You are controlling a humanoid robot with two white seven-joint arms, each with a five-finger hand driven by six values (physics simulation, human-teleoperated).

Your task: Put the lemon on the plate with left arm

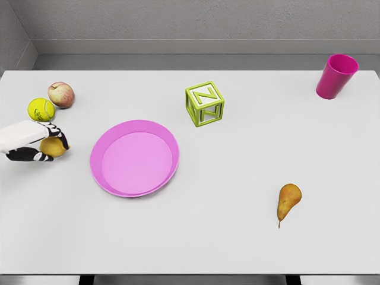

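- fingers (58,132) of left hand (29,142): curled around the lemon (52,147), dark fingertips wrapping over its top and right side; closed on it, not spread
- lemon: yellow-orange, sits inside the curl at the hand's right end, partly covered by the fingers; lower half visible; cannot tell if it rests on the bench (237,237) or is just off it
- left hand: white with black patches, comes in from left edge, lying roughly horizontal, low over the bench
- tennis ball (41,109): yellow-green, just above the hand in the picture, near but apart from the fingers
- apple (61,94): reddish, touching or nearly touching the tennis ball on its upper right
- plate (135,158): pink, round, right of the lemon with a clear gap of bench between; nothing on it
- letter block (205,103): lime green, open-frame cube with an N on top, beyond the plate's upper right rim, apart from it
- cup (336,76): magenta, upright, far right rear corner
- pear (288,200): brownish, lying on its side, stem toward the front, right of the plate and well apart
- right arm: not visible
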